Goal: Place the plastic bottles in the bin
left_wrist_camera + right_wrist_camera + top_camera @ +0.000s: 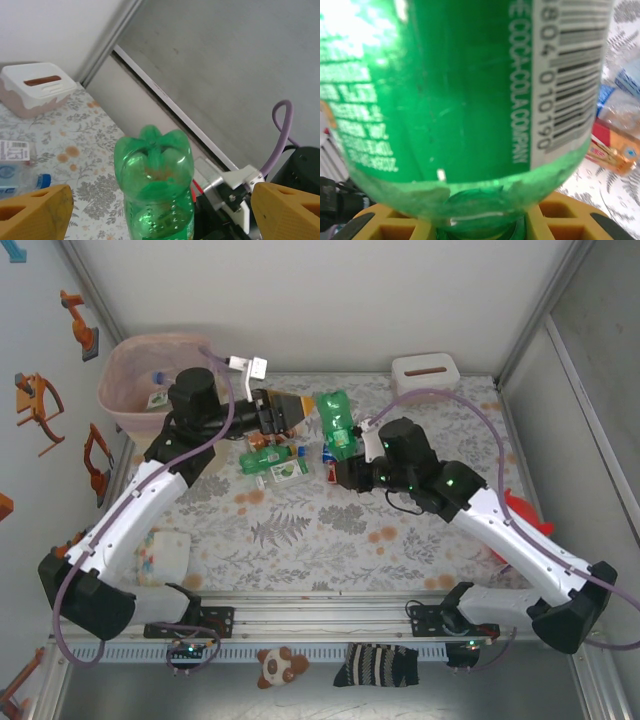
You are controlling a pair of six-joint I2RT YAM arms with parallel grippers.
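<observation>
Green bottle is up off the counter, far of centre, held by the right pincer. That pincer looks clamped on it near the neck end, and in the right wrist view the neck sits tight between its yellow fingers. The left pincer is just left of the bottle with jaws wide apart. In the left wrist view it has one finger on each side of the lobed base, neither touching. Reads as a handover: the bin is in the far left corner beside the left arm, a long reach for the right arm, so the bottle is offered base-first. The bin already holds a couple of bottles. The loose bottles lie in a clump on the counter just near of the left pincer, waiting. The lidded box at far right is not the target. Next step, as I judge it: left closes on the base, then right lets go.
</observation>
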